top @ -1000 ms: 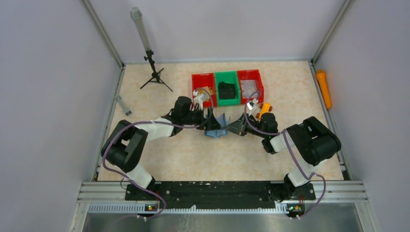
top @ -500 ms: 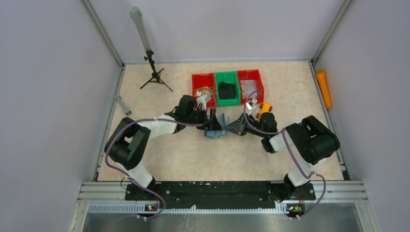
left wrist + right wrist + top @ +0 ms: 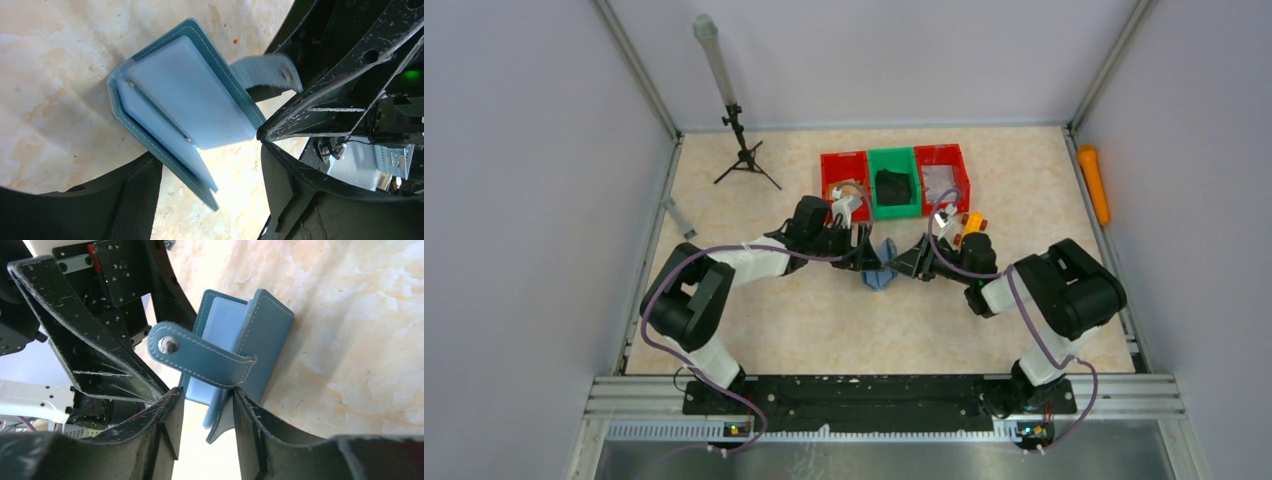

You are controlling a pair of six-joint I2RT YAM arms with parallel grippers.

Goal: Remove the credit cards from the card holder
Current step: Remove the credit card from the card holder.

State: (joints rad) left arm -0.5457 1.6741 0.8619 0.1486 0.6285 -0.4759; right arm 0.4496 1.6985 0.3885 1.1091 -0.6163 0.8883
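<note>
Lying at mid-desk [image 3: 824, 330] in the top view: the card holder [image 3: 881, 275], slate-teal, just in front of a row of three bins [image 3: 893, 196]. The left fingers [image 3: 862, 256] meet it from one side and the right fingers [image 3: 914, 264] from the other. No card shows on the desk or in any bin, as far as this view resolves.

Left wrist view:
- Holder unfolded, its leaves spread in a V and the lighter blue-grey inside facing the camera.
- Closure tab [image 3: 265, 70] unfastened, hanging free towards the other arm.
- Left fingers spread wide. The holder's lower leaf runs down into the gap between them and nothing is clamped.
- Right fingers seen at the right, their tips parted, with the closure tab between them.

Right wrist view:
- Tab with its metal snap [image 3: 168, 344] loose across the holder's outer face.
- Right fingers parted, with the holder loose beyond their tips. They are judged not to be pinching it.
- Left fingers behind, parted.

Progress, as a judgement:
- Done: the holder is unsnapped and opened.
- Not yet done: no card is drawn out or partly pulled.
- Whether the pale panels are cards or pocket lining cannot be told.
- Left to do: the left fingers must close on a card edge and draw it clear, once for each card.
</note>
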